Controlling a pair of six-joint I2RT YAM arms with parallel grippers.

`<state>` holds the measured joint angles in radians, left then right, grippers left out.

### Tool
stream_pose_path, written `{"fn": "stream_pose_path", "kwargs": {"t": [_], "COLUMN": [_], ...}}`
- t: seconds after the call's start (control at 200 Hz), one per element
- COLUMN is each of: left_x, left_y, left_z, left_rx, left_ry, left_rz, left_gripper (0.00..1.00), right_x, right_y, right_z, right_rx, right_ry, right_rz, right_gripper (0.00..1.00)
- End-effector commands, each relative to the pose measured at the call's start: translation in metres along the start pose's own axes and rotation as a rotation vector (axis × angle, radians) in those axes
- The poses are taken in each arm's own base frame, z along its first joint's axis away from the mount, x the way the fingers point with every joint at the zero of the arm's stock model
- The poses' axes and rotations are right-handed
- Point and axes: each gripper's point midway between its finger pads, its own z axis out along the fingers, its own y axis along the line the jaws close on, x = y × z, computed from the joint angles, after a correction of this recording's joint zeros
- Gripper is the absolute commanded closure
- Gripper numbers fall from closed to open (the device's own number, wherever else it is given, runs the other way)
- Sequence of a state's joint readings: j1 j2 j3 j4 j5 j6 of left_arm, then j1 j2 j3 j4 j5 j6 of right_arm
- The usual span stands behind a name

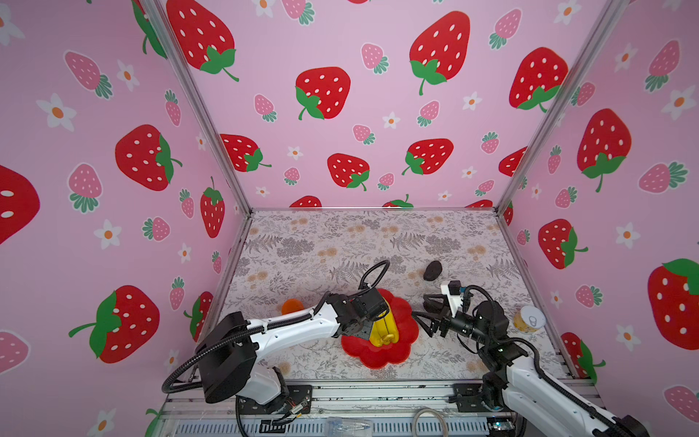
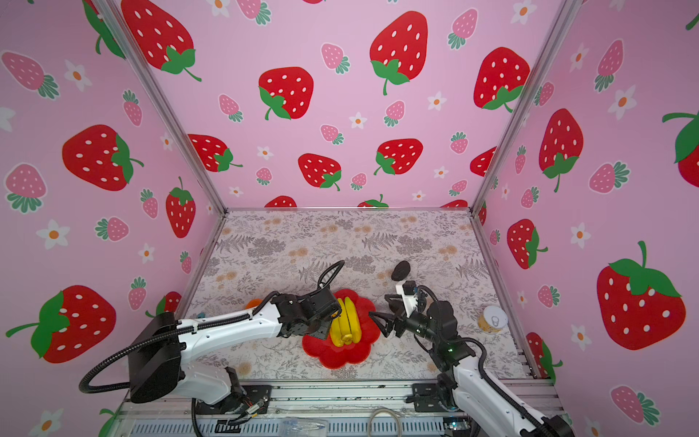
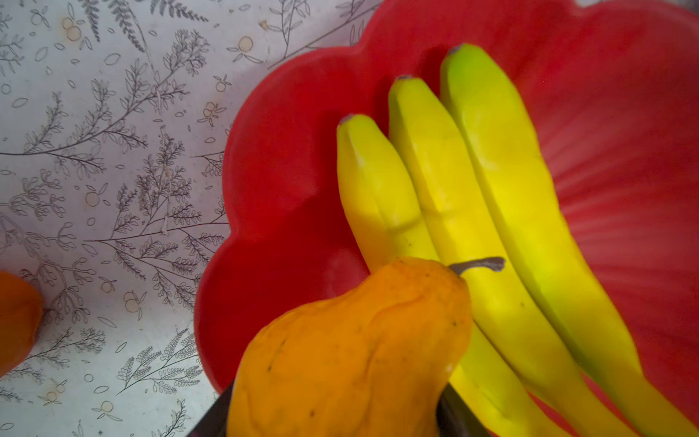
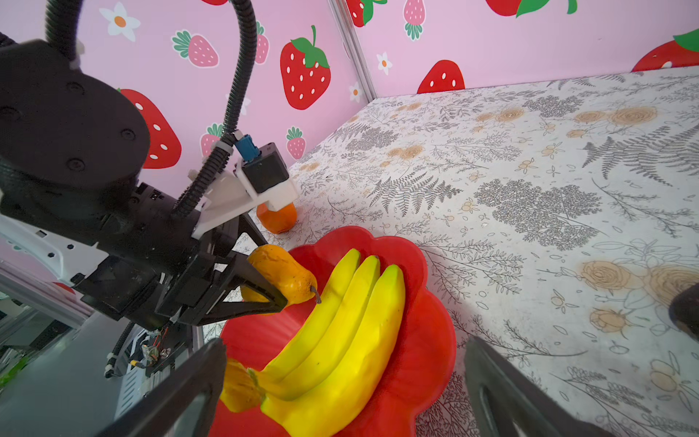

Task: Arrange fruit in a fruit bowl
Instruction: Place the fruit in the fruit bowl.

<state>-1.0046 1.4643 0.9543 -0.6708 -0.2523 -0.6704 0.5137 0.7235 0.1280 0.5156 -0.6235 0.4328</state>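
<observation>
Pear [image 3: 351,352] gripped in left pincer [image 4: 274,276], over the fruit bowl [image 4: 427,336].

bananas [image 1: 386,329] in bowl [image 1: 378,357] — orange [image 1: 292,304] left

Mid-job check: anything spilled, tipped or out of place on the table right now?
Nothing spilled or damaged. The only odd item is a yellow can near the right edge of the table, which is no fruit. The bananas lie in the red bowl; the orange and an avocado sit outside it.

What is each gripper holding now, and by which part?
The left gripper holds the pear by its wide body; the right gripper holds nothing.
</observation>
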Motion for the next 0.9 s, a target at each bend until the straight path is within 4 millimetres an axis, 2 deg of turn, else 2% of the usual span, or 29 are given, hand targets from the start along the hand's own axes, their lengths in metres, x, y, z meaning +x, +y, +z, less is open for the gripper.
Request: {"fn": "stream_pose_path", "kwargs": {"t": [0.0, 0.525, 0.605, 0.71, 0.765, 0.805, 0.895], "left_x": [-0.001, 0.006, -0.001, -0.018, -0.021, -0.022, -0.011], "left_y": [0.003, 0.01, 0.007, 0.01, 0.024, 0.042, 0.1], "left_z": [0.004, 0.007, -0.002, -0.032, -0.045, -0.052, -0.054], "left_rx": [-0.032, -0.06, -0.046, -0.01, -0.034, -0.072, -0.203], "left_ry": [-0.014, 0.002, -0.039, -0.148, -0.201, -0.23, -0.216], "left_rz": [-0.039, -0.001, 0.006, 0.003, -0.016, -0.038, -0.163], "left_gripper": [0.31, 0.21, 0.19, 0.16, 0.13, 0.12, 0.11], "right_x": [0.0, -0.004, -0.004, -0.005, -0.006, -0.007, -0.009], "right_y": [0.003, 0.004, 0.004, 0.004, 0.004, 0.007, 0.016], "right_z": [0.0, 0.005, 0.005, 0.006, 0.006, 0.007, 0.012], "right_rx": [-0.014, -0.029, -0.029, -0.031, -0.033, -0.05, -0.101], "right_ry": [-0.007, 0.006, 0.007, 0.007, 0.007, 0.01, 0.027], "right_rz": [-0.002, -0.021, -0.021, -0.019, -0.017, -0.015, -0.019], "right_gripper": [0.01, 0.01, 0.01, 0.01, 0.01, 0.01, 0.01]}}
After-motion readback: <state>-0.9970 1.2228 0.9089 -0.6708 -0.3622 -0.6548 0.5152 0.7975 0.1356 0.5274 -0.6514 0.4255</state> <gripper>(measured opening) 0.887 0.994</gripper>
